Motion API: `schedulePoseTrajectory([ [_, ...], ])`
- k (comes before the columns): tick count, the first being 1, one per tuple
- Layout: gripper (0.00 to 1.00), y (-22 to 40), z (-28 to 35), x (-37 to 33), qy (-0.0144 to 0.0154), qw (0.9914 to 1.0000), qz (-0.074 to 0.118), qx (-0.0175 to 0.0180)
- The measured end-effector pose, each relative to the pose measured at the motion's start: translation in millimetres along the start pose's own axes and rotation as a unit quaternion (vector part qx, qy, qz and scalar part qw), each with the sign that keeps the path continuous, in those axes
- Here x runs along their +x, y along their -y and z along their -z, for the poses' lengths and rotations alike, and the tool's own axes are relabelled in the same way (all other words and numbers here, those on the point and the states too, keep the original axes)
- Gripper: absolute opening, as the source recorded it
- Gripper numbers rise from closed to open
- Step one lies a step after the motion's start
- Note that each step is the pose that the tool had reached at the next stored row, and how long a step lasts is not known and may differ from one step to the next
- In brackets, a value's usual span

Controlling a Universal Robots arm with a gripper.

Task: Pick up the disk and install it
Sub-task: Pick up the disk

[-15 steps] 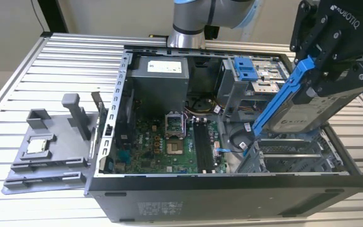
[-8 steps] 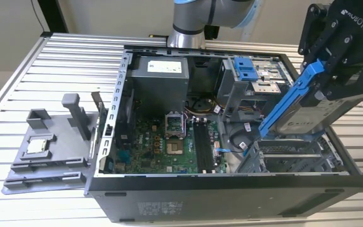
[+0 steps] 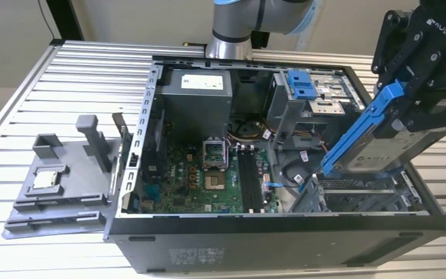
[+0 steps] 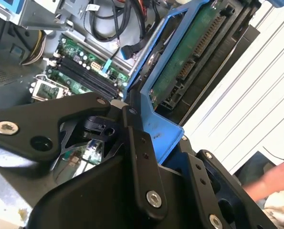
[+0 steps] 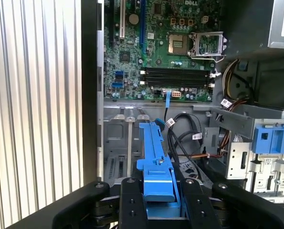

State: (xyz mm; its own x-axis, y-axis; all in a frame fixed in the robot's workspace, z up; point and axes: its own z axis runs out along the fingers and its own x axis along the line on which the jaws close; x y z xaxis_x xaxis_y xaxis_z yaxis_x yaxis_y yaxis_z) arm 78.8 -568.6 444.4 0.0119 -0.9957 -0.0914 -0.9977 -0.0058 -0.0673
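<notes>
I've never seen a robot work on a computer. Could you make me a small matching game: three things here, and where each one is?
Things:
1. disk
2. small silver chip
3. green motherboard

Places:
A. lying flat inside the open case
B. on the grey stand, at the exterior view's left
C. clamped in the gripper, tilted over the case

Pairs: 1-C, 2-B, 3-A.

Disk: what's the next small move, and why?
Probably ease the disk a little lower toward the empty bay in the case's corner. The gripper is shut on its blue frame. In the exterior view the disk hangs tilted, with its lower end near the bay's rim and not yet seated. Whether it touches the rim cannot be told.
</notes>
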Motion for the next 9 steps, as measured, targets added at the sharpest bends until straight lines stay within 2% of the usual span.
schedulePoseTrajectory([
  [3, 0.0, 0.0, -0.6, 2.7, -0.0004, 0.99999, -0.004, 0.0004],
  [9, 0.0, -0.1, -1.2, 2.8, -0.0013, 0.99999, -0.005, 0.0005],
])
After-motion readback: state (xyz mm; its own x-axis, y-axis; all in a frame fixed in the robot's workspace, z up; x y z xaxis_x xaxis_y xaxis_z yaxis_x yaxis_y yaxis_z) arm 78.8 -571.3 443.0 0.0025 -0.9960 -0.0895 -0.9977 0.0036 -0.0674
